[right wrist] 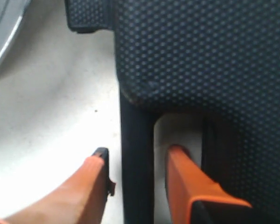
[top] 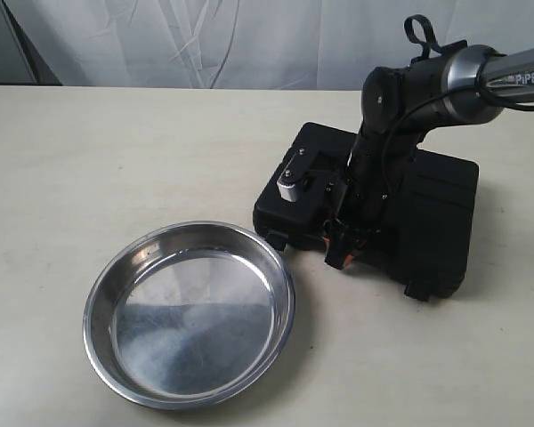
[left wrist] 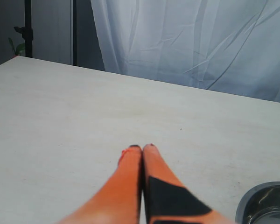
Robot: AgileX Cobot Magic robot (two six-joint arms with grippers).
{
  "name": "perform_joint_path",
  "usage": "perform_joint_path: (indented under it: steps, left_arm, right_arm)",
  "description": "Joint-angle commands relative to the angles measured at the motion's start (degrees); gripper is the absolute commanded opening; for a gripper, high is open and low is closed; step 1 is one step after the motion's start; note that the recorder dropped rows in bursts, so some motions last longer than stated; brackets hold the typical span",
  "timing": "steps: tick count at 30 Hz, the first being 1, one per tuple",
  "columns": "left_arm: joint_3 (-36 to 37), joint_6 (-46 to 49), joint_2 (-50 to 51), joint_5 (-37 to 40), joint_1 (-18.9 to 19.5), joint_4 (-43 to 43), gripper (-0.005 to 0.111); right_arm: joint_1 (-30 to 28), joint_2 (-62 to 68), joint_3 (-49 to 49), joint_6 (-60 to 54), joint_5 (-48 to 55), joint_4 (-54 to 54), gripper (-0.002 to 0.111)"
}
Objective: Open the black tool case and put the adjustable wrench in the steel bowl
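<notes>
The black tool case [top: 436, 213] lies flat on the table at the right, lid side up; its dotted lid [right wrist: 200, 56] fills the right wrist view. My right gripper [top: 343, 245] reaches down at the case's front edge. It [right wrist: 139, 150] stands open astride the handle bar [right wrist: 136, 186], with one finger inside the handle cut-out and the other outside, over the table. The steel bowl [top: 189, 313] sits empty at the front left. My left gripper [left wrist: 142, 148] is shut on nothing above bare table, and the exterior view does not show it. No adjustable wrench shows.
The bowl's rim [left wrist: 266, 205] shows beside my left gripper and again [right wrist: 4, 42] near the case's corner. A white curtain [top: 205, 40] hangs behind the table's far edge. The right arm [top: 445, 84] leans over the case from the right.
</notes>
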Motion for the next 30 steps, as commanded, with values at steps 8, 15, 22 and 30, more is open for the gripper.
perform_joint_path:
  steps: [8, 15, 22, 30]
  left_arm:
    - [-0.1, -0.3, 0.3, -0.5, -0.4, 0.3, 0.0]
    - [-0.1, -0.3, 0.3, -0.5, -0.4, 0.3, 0.0]
    - [-0.1, -0.3, 0.3, -0.5, -0.4, 0.3, 0.0]
    - [-0.1, -0.3, 0.3, -0.5, -0.4, 0.3, 0.0]
  right_arm:
    - [-0.2, -0.6, -0.3, 0.1, 0.9, -0.7, 0.039]
    - [-0.2, -0.8, -0.3, 0.1, 1.2, -0.8, 0.039]
    - [-0.2, -1.6, -0.3, 0.1, 1.2, -0.8, 0.039]
    - [-0.2, -2.2, -0.3, 0.1, 1.2, -0.8, 0.039]
